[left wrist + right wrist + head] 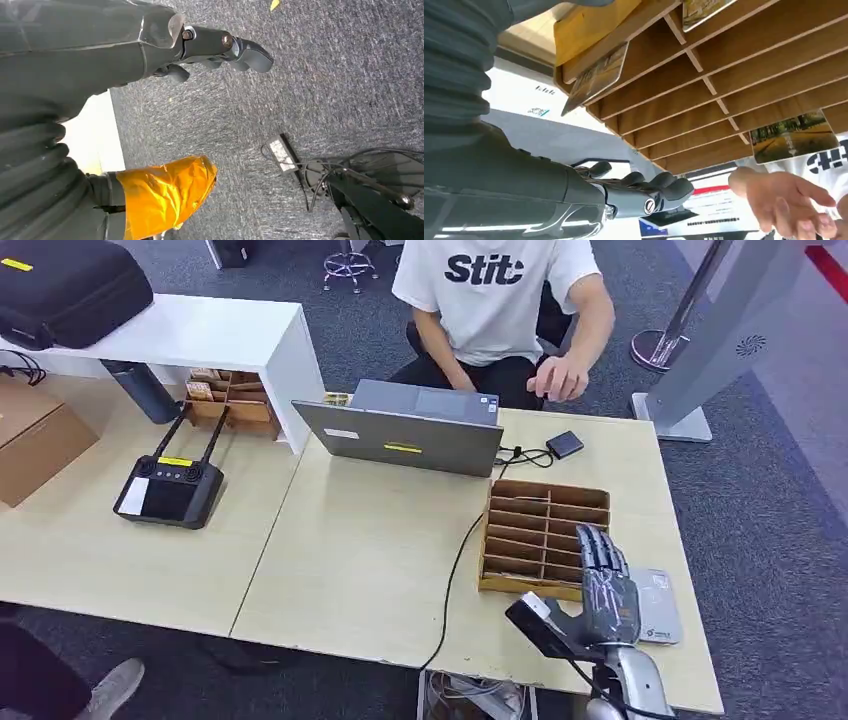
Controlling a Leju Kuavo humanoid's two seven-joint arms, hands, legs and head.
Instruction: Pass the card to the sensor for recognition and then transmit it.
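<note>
Card (596,75) lies along its rack (734,65) slot, corner jutting out; right hand (606,585) empty, outstretched.

The light wood table (350,560) carries a grey laptop (405,435) at the far edge, a wooden slotted rack (540,530) right, a black controller (165,490) left, and a cardboard box (35,440) far left.

Shirt (490,290): white w/ dark print "Stitc", partly cut off.
Other labels: too small/blurred to read.
</note>
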